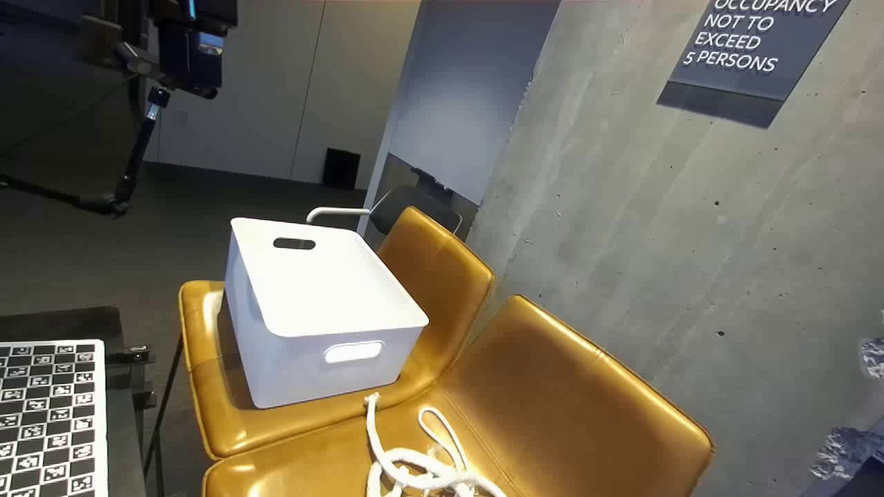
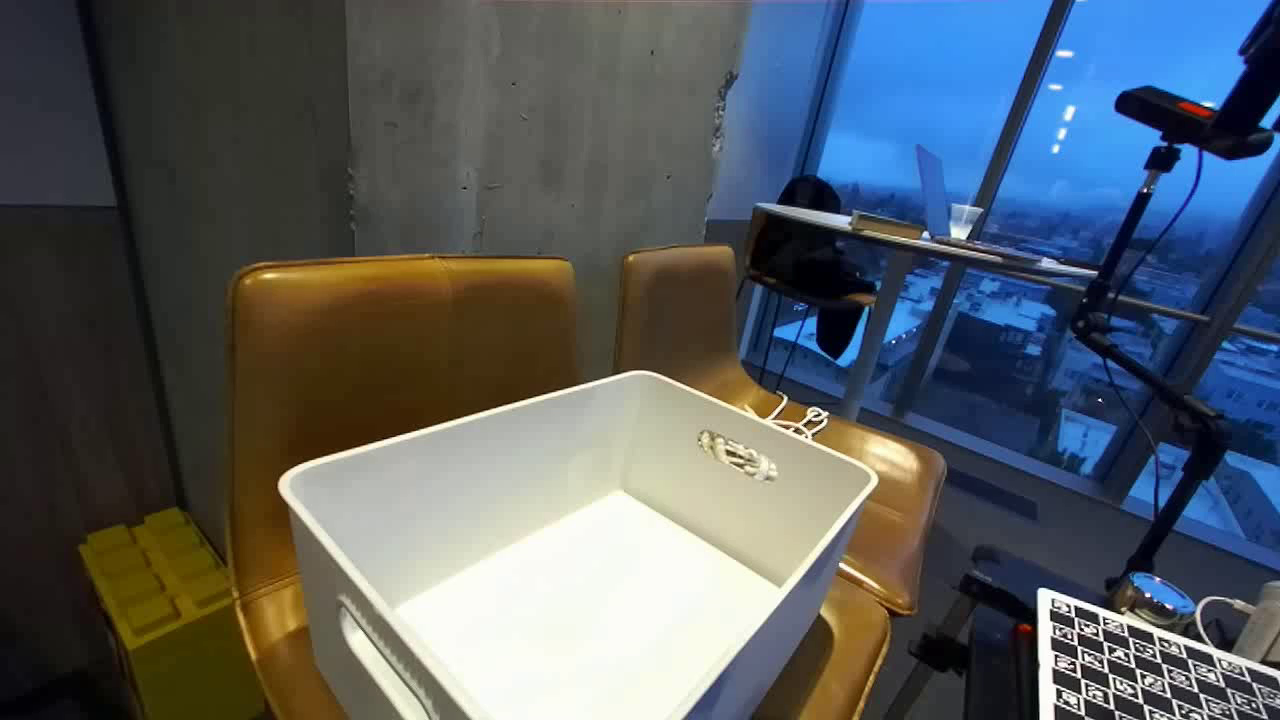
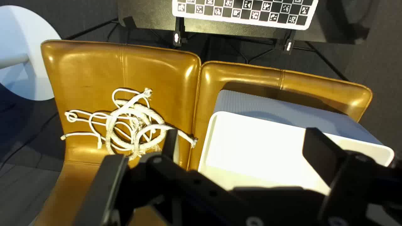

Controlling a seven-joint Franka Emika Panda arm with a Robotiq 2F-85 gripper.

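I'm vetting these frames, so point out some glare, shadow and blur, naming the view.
In an exterior view, overexposure inside the white plastic bin hides where sides meet bottom; in the wrist view, the tan leather chair under it shows highlights and a shadow beside the bin, and the black gripper looks soft.

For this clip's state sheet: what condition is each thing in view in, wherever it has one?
Pincer: open, holding nothing.
White rope: loosely tangled, some ends frayed.
White bin: upright, open-topped, nothing visible inside.
Two tan chairs: upright, side by side.
Checkered board: lying flat.
Laptop: open, screen content not discernible.
Cup: upright, contents unclear.
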